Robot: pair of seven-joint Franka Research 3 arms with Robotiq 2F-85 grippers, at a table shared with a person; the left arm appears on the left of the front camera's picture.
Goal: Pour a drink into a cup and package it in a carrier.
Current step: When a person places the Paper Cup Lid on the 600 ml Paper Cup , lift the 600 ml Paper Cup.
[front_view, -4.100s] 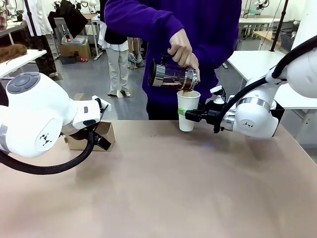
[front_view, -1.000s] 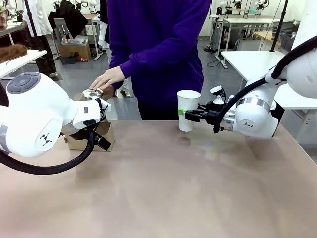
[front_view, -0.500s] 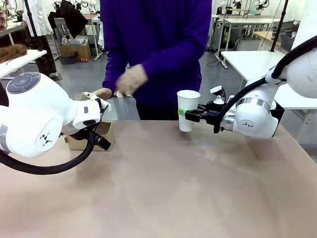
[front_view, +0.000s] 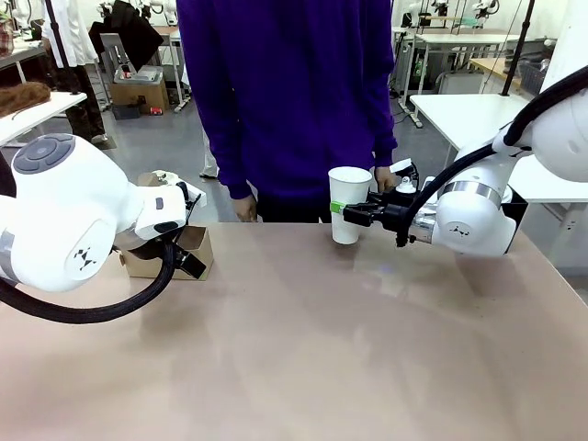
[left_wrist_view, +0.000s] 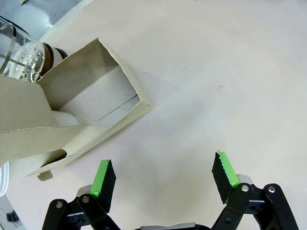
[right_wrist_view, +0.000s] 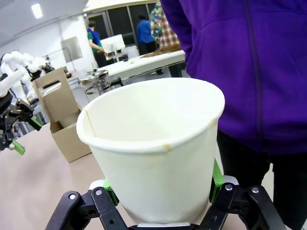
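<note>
The left gripper (left_wrist_view: 163, 170) hangs just beside one carrier (front_view: 196, 246) at the left of the table (front_view: 294, 349). Its pincer is spread wide, with nothing between the pads. One glass pitcher (left_wrist_view: 21, 60) stands just behind the carrier. One person (front_view: 294, 92) in purple stands at the far edge, both hands lowered. Right of centre, one white cup (front_view: 348, 197) is upright near that edge, pinched at mid-height by the right gripper (front_view: 344, 210). Its contents are hidden below the rim.

We reckon we're in a big open lab: white worktables (front_view: 459, 115), bare grey floor (front_view: 156, 156), ceiling strip light (right_wrist_view: 36, 10), people (right_wrist_view: 144, 31) standing at far benches.
</note>
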